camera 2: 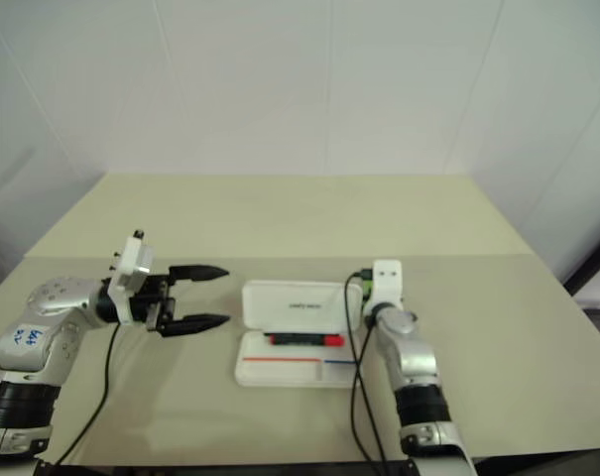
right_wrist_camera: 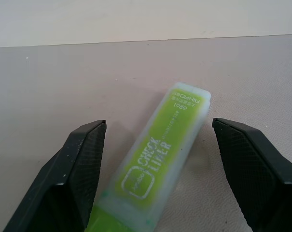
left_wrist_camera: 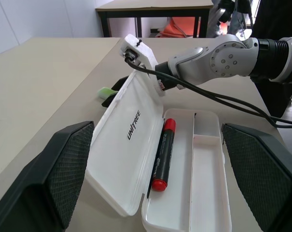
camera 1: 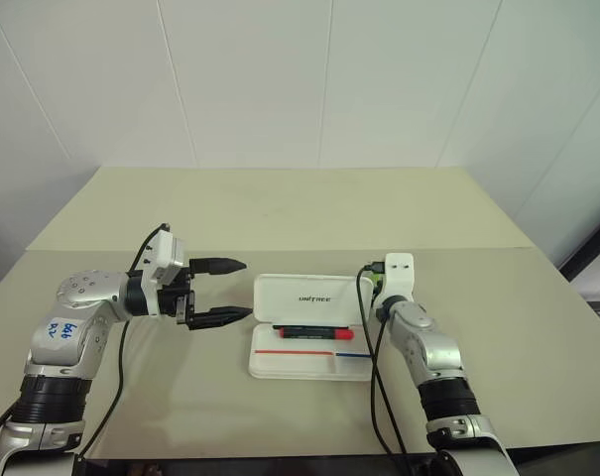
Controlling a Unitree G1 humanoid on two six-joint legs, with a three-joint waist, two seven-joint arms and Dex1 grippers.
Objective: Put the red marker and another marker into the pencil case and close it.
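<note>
Tabletop: green highlighter [right_wrist_camera: 158,166] between right pincer [right_wrist_camera: 158,169] fingers.

A beige table [camera 1: 280,213] stands against white panelled walls [camera 1: 280,79] meeting at corners. Past it stands a dark-framed table [left_wrist_camera: 150,12], with something orange [left_wrist_camera: 177,26], perhaps a seat, beneath.

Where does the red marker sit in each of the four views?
Left eye view: red marker lying in the open pencil case, along the hinge side of the tray.
Right eye view: same spot, mid-table.
Left wrist view: lying lengthwise in the tray, beside the raised lid.
Right wrist view: not in it.
Shared landmark: the lid's dark logo text.
</note>
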